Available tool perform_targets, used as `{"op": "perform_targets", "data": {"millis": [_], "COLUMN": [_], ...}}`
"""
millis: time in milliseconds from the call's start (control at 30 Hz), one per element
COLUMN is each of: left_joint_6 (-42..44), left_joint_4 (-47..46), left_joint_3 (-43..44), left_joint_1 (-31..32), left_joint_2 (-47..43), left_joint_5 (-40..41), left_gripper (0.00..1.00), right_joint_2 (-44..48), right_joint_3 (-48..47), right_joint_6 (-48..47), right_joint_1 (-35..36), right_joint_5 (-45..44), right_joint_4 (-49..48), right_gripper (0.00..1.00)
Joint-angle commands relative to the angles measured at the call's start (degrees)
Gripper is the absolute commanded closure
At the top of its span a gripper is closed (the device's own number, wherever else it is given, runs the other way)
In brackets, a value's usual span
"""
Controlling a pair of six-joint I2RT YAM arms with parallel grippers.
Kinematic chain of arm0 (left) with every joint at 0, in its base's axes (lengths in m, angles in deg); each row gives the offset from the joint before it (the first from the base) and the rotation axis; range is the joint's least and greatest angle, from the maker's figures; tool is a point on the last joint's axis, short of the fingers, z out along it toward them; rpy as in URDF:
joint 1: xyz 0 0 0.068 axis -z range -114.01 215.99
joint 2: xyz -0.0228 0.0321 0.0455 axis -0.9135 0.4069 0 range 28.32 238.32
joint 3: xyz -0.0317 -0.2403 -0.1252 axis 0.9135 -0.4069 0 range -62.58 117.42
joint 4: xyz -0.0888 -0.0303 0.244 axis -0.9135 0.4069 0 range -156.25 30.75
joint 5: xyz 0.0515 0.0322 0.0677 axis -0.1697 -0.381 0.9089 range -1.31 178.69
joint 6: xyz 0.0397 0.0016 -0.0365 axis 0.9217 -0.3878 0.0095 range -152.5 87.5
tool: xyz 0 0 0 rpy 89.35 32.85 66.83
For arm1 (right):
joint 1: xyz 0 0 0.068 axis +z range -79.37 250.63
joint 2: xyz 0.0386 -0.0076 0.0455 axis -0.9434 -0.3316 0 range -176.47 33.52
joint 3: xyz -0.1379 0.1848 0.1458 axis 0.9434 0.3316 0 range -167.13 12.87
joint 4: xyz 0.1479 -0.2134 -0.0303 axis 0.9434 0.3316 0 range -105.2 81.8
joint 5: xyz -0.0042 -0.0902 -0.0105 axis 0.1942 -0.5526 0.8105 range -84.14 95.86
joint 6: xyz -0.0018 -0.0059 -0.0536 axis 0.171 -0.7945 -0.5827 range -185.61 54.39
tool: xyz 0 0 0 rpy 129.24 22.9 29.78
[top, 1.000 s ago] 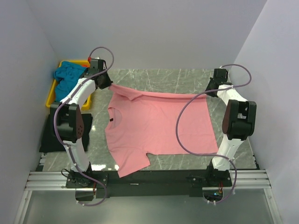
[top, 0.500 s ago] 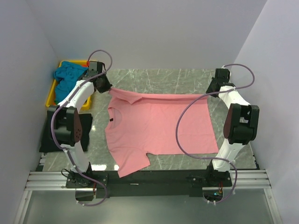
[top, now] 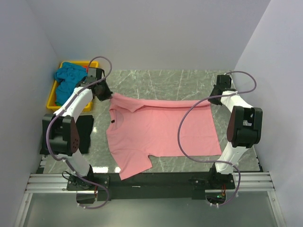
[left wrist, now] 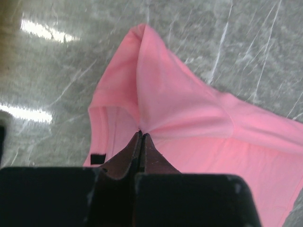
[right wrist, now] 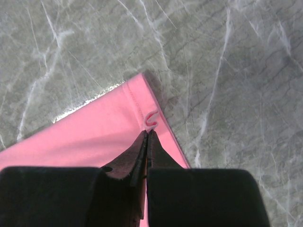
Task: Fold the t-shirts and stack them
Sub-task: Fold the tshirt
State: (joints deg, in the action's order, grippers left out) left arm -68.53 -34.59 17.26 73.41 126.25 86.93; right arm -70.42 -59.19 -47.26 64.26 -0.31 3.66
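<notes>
A salmon pink t-shirt point(top: 158, 127) lies spread on the grey marble table point(top: 165, 80), its far edge lifted and folded over. My left gripper point(top: 110, 95) is shut on the shirt's far left corner, by the sleeve and collar point(left wrist: 142, 94). My right gripper point(top: 211, 100) is shut on the far right hem corner point(right wrist: 150, 119). The cloth is stretched taut between the two grippers. A teal blue t-shirt point(top: 70, 78) sits bunched in the yellow tray point(top: 53, 94) at the far left.
White walls close in the table at the back and both sides. A folded black t-shirt lies under the left arm. Bare marble point(right wrist: 227, 71) shows beyond the shirt at the back. Purple cables loop over both arms.
Both grippers have moved toward the near side with the shirt's far edge, carrying the fold line closer to me. The teal shirt has not moved.
</notes>
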Motion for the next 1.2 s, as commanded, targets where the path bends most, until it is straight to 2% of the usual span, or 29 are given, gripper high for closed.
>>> {"op": "perform_targets", "data": {"millis": [0,367,800,1167], "left_joint_6": [-1.15,-1.67,-3.17,-3.43], "left_joint_4": [-0.19,0.34,-3.35,-3.89], "left_joint_3": [-2.57,-8.29,-19.71,-21.47], "left_joint_1": [-0.04,-0.13,-0.04,-0.13], "left_joint_2": [-5.02,-9.16,-10.48,-9.95], "left_joint_5": [-1.58,-2.81,-4.3,-4.83], "left_gripper": [0.99,0.99,0.99,0.99], "right_joint_2": [3.92,6.12,0.5,-1.44], "right_joint_3": [0.68,4.9,4.99,4.73], "right_joint_6": [0.72,1.16,0.64,0.99], "right_joint_1": [-0.48,-0.4,-0.48,-0.4], "right_joint_5": [-1.21,-1.3,0.28,-1.56], "right_joint_4": [-0.66,-0.75,0.57,2.15], "right_gripper": [1.0,1.0,1.0,0.96]}}
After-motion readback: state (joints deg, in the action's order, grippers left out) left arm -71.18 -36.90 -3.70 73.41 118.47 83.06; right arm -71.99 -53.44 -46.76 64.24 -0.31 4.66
